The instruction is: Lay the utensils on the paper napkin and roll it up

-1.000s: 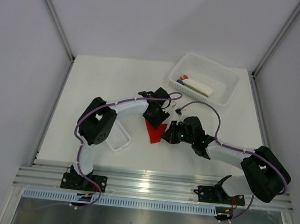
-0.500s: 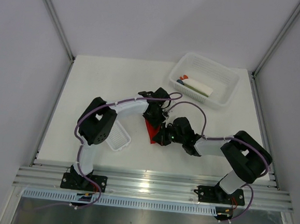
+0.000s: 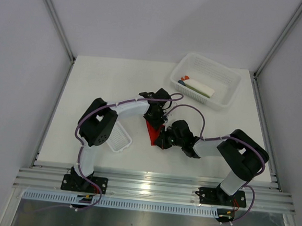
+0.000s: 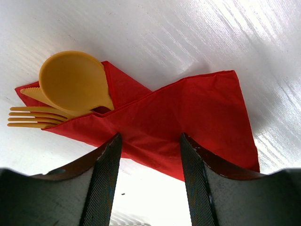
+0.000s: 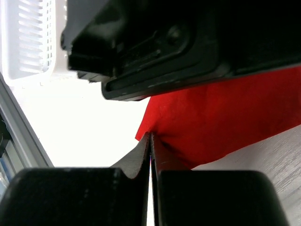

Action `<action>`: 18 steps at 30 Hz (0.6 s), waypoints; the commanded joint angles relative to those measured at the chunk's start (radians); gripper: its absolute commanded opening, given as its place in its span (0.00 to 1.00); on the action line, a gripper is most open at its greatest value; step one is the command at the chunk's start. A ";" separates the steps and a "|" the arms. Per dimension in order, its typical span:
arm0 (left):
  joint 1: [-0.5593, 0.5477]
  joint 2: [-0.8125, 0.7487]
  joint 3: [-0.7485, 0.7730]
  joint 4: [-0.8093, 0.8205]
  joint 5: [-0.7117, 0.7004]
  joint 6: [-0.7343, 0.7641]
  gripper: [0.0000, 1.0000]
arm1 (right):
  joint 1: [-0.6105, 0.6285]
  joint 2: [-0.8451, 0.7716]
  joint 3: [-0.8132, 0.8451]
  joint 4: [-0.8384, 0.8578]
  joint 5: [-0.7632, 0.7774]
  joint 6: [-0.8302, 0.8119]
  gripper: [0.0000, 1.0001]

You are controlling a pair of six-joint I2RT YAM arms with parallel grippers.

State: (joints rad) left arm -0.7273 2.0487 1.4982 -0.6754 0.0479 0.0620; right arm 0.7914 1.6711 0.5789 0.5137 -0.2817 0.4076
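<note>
The red paper napkin lies on the table, folded over the orange utensils. The spoon head, fork tines and knife tip stick out of its left end. My left gripper is open and stands low over the napkin's near edge, one finger on each side. In the top view the left gripper sits at the far end of the napkin. My right gripper is shut at a corner of the napkin, pinching its edge; in the top view it is at the napkin's near right side.
A white mesh basket with white, blue and red items stands at the back right. A narrow white tray lies left of the napkin, by the left arm's elbow; it shows in the right wrist view too. The left gripper's black body hangs just above the right fingers.
My right gripper has moved left and nearer, up to the napkin's edge, with its elbow raised. The left gripper has stayed over the napkin.
</note>
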 commanded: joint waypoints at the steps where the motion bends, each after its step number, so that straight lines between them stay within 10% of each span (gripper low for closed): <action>1: 0.000 0.022 0.027 -0.023 0.007 0.015 0.57 | 0.028 -0.033 -0.010 -0.055 0.038 -0.038 0.00; 18: 0.000 0.008 0.022 -0.024 0.015 0.021 0.57 | 0.023 -0.100 0.092 -0.179 0.127 -0.086 0.00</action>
State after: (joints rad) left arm -0.7235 2.0533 1.5013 -0.6773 0.0559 0.0631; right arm 0.8185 1.5284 0.6735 0.3336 -0.1848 0.3363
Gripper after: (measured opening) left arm 0.572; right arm 0.004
